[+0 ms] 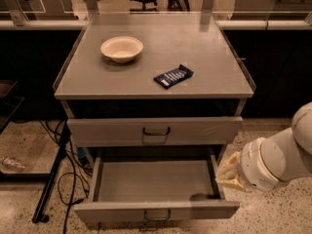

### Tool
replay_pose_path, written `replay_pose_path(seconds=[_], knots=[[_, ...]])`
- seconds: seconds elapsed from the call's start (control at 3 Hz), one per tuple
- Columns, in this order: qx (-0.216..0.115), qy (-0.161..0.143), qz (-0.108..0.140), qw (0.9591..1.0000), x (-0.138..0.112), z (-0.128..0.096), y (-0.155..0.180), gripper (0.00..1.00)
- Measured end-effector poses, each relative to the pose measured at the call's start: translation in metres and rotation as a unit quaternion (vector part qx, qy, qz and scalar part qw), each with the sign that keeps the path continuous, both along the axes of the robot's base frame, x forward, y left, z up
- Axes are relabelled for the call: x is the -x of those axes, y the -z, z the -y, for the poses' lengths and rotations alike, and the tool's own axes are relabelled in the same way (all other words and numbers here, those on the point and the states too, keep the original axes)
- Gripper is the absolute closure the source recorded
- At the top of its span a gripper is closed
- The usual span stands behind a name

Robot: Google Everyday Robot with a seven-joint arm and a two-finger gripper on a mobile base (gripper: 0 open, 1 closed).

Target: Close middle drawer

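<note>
So the middle drawer [156,182] is hanging pretty much all the way out of the cabinet, bare grey tray fully exposed with nothing in it. Its shallow front panel and little loop handle [157,214] are the closest thing to the camera. The gripper [228,175] sits just off the drawer's right side wall, roughly level with the rim and about halfway along its length, with the chunky white arm [273,162] trailing away to the right of the drawer. Honestly can't tell whether it's open or closed from here, and it doesn't look like it's holding anything. My read is that it's out to the side like that because it needs to get round to the front panel to shove the drawer in. Pushing from beside the side wall wouldn't do anything, so I'd guess it has to swing toward the front first. A flat push near the handle should run it in straight, while off-centre might rack it on its slides. The taller drawer [112,130] directly above the middle drawer is only barely out. The bowl [122,48] and the dark snack packet [173,76] are higher up again on the cabinet top [214,57], well clear of it all.
</note>
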State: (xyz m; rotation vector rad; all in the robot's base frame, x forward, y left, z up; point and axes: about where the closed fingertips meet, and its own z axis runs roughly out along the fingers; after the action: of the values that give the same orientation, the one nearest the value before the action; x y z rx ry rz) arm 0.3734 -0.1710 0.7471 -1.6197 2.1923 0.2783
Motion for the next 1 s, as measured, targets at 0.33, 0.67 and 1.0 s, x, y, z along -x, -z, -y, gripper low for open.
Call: replay_pose_path(seconds=[0.33,0.67,1.0], knots=[[0.002,-0.001,0.005,1.0000,-0.001,-0.001,-0.007,0.96],[0.002,-0.001,0.005,1.0000,-0.001,-0.001,-0.006,1.00],[-0.011,0.002,-0.024,0.9996,0.003,-0.015,0.037,1.00]])
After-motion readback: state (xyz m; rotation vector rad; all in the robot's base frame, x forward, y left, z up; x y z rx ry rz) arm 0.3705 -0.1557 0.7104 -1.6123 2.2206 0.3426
